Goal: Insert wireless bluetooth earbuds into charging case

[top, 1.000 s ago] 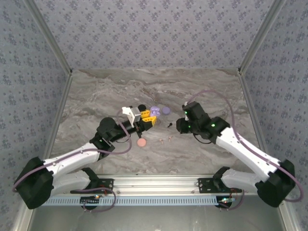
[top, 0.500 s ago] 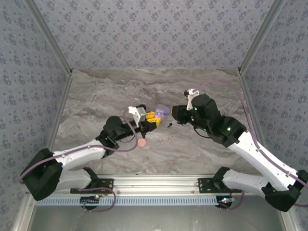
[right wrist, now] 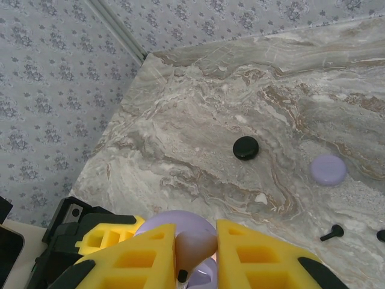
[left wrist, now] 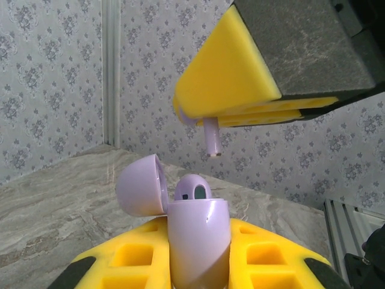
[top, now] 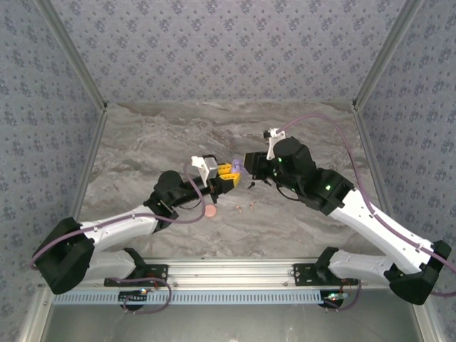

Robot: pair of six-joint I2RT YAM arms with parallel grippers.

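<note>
Being clamped upright between the closed fingers of the left gripper [top: 226, 178], a lilac charging case [left wrist: 198, 238] is being presented over the middle of the table [top: 142, 142]. Its lid [left wrist: 141, 185] is being left hinged back so that the sockets are exposed, and one seated earbud [left wrist: 194, 188] is already sitting inside. Just above it, a lilac earbud [left wrist: 212, 135] is being pinched stem-down by the right gripper [left wrist: 207, 117], seemingly for lining up with the free socket. Loose earbuds [top: 242, 209] are lying on the near side.
</note>
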